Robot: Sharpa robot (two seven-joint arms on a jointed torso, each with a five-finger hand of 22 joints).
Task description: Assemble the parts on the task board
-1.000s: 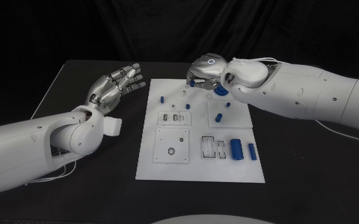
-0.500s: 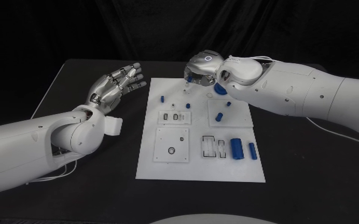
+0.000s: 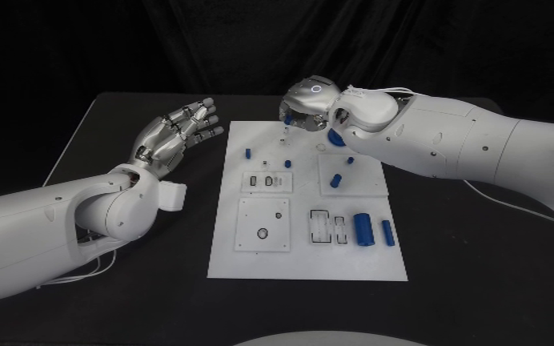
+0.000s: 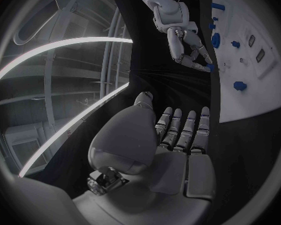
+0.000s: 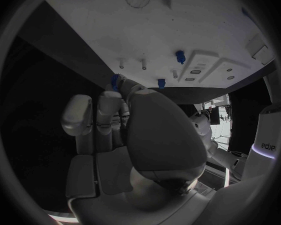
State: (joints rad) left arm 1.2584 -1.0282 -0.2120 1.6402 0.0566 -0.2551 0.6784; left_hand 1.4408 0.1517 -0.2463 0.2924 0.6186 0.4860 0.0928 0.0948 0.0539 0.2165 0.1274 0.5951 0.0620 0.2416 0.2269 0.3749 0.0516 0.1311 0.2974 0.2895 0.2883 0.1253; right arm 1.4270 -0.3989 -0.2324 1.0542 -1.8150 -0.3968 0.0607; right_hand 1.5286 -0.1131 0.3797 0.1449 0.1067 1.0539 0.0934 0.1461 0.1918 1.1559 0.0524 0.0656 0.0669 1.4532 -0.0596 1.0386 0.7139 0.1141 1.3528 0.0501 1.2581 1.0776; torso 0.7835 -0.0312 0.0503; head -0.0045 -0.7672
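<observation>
- The right hand hangs over the far edge of the task board, fingers drawn in, and the right wrist view shows a small blue part pinched at its fingertips.
- The left hand waits above the counter just beside the board's left edge, palm facing inward, fingers spread and holding nothing.
- Blue parts sit across the board: a peg on its left side, two cylinders lying at the right near the slotted block.
- Two thin pins stand just below the pinched piece.
- My read is that this is a placement step: line the part squarely over its seat, lower straight, and release only once it has settled.
- The risk, as I judge it, is tilting the piece against a pin.
</observation>
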